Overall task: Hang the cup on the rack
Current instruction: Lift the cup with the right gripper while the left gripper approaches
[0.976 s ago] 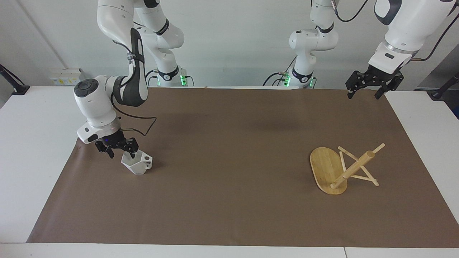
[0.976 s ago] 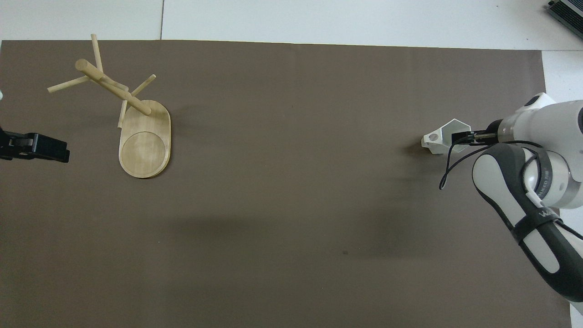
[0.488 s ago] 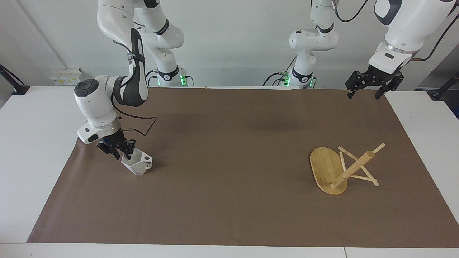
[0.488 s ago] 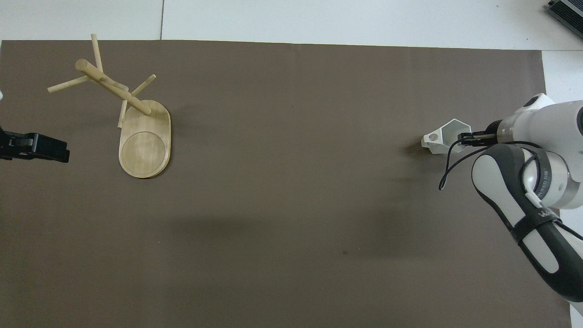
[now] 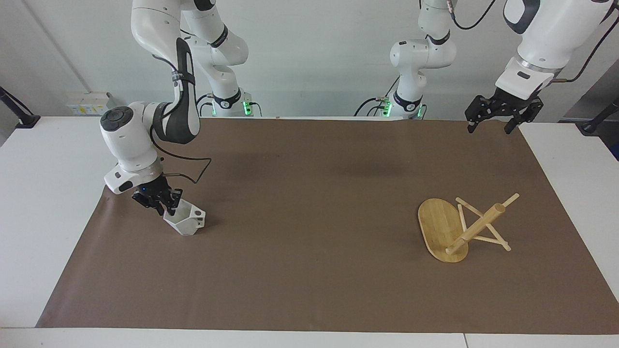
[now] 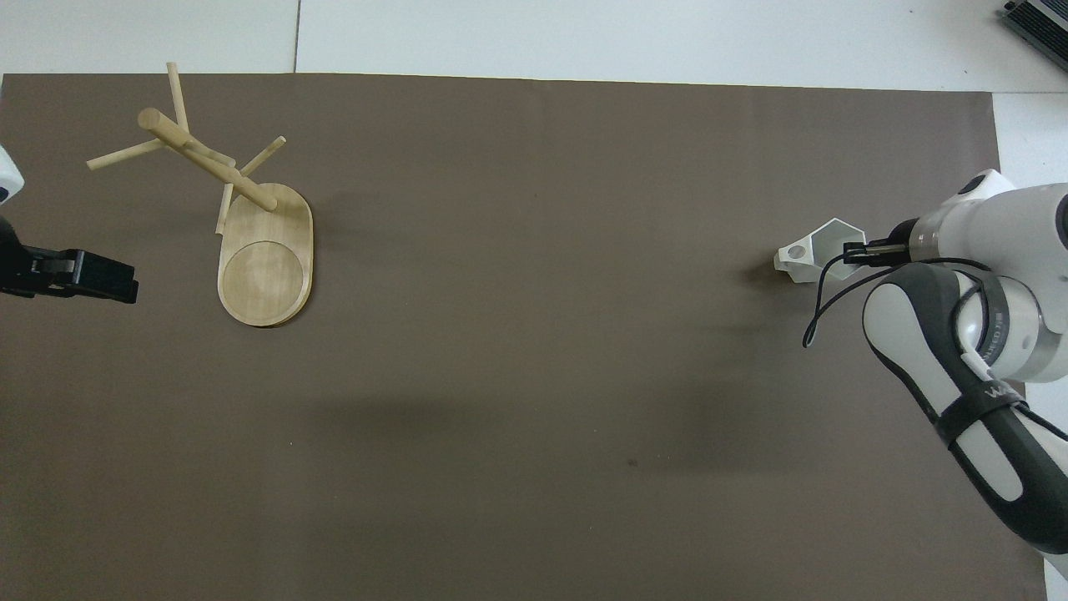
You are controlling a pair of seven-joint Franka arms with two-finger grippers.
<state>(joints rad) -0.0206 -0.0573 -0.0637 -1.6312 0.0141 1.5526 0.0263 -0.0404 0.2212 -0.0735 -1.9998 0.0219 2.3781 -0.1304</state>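
The white faceted cup (image 5: 186, 220) sits on the brown mat toward the right arm's end of the table, its handle pointing toward the table's middle; it also shows in the overhead view (image 6: 813, 250). My right gripper (image 5: 166, 205) (image 6: 853, 250) is closing on the cup's rim wall at the side away from the handle. The bamboo rack (image 5: 464, 227) stands toward the left arm's end, its oval base (image 6: 265, 267) flat on the mat and its post (image 6: 204, 159) and pegs rising above it. My left gripper (image 5: 489, 128) (image 6: 79, 277) is open and empty, raised over the mat's edge.
A brown mat (image 5: 309, 203) covers most of the white table (image 5: 38, 193). The right arm's cable (image 5: 191, 169) loops just above the mat near the cup.
My right gripper's fingers have closed from spread to partly open at the cup's rim. The cup has barely moved. My left gripper has shifted slightly.
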